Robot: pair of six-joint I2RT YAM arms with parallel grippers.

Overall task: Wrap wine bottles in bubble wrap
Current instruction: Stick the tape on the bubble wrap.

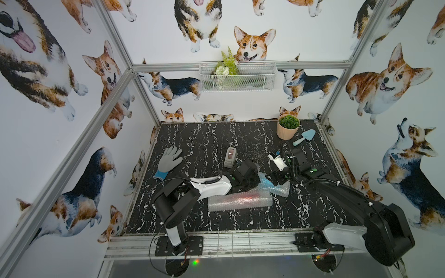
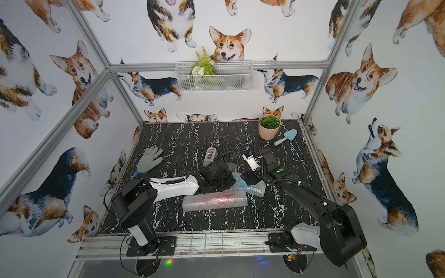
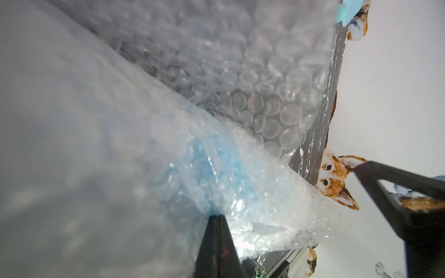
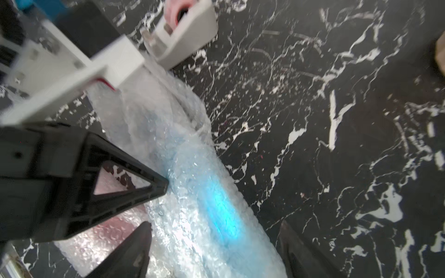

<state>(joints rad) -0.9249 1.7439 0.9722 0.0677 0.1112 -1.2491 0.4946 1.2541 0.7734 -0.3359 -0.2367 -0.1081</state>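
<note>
On the marble table [image 1: 204, 144], bubble wrap [image 4: 187, 154] veils the blue bottle [image 4: 224, 204].

Both arms combine black joint housings with glossy white link shells. The left arm [image 1: 209, 186] has a white forearm with a ribbed black strip along it. The right arm [image 1: 346, 197] carries a black corrugated cable sleeve [image 1: 320, 179] fastened with white ties. Small green lights [image 1: 233, 178] glow at the wrists. Each arm stands on a black screwed base plate [image 1: 195, 245] with thin black wires looping beside it. The left gripper [image 3: 216, 216] and right gripper [image 4: 214, 223] have black wedge-shaped fingers [image 4: 77, 173] with triangular cut-outs. A white screwed bracket [image 4: 72, 69] sits behind the left one's.
</note>
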